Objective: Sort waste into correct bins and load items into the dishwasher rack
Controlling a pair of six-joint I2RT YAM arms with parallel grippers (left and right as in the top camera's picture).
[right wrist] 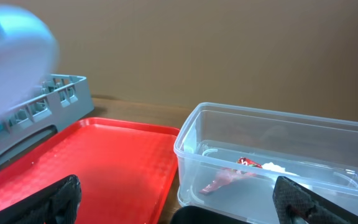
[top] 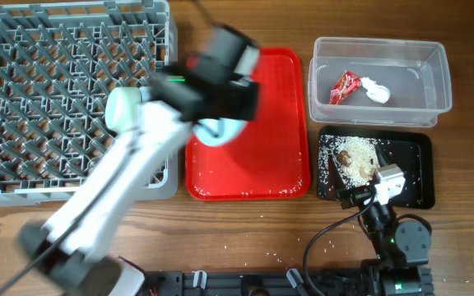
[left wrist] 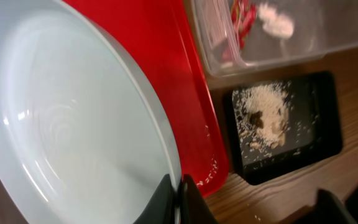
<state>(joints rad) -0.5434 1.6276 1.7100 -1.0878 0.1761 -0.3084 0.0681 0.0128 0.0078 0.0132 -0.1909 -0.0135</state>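
A: Left gripper (left wrist: 178, 196)?

B: Clamped on the rim of the pale blue plate (left wrist: 73, 124), with a dark finger on each side of the edge. The plate is tilted and held over the red tray (top: 270, 156) at mid-table. The overhead view is motion-blurred, so it is unclear whether the plate clears the tray.

A: Right gripper (right wrist: 176, 186)?

B: The jaws are spread wide with nothing between them. It hovers well above the near end of the black tray (top: 414, 177), toward the near right corner.

A: Waste?

B: The red-and-white wrapper (top: 344, 85) and the white tissue wad (top: 376, 90) lie side by side inside the clear tub (top: 434, 78) at the far right corner. The brown food scraps (top: 355, 158) lie in a patch of rice in the left half of the black tray, just nearside of the tub.

A: Rack?

B: The grey dishwasher rack (top: 56, 82) fills the far left corner, with its right wall just beside the red tray. A pale green dish can be made out among the pegs, though the left arm covers part of the rack.

A: Strays?

B: Loose rice grains (top: 270, 255) are scattered on the wood along the near edge, and more lie along the near lip of the red tray
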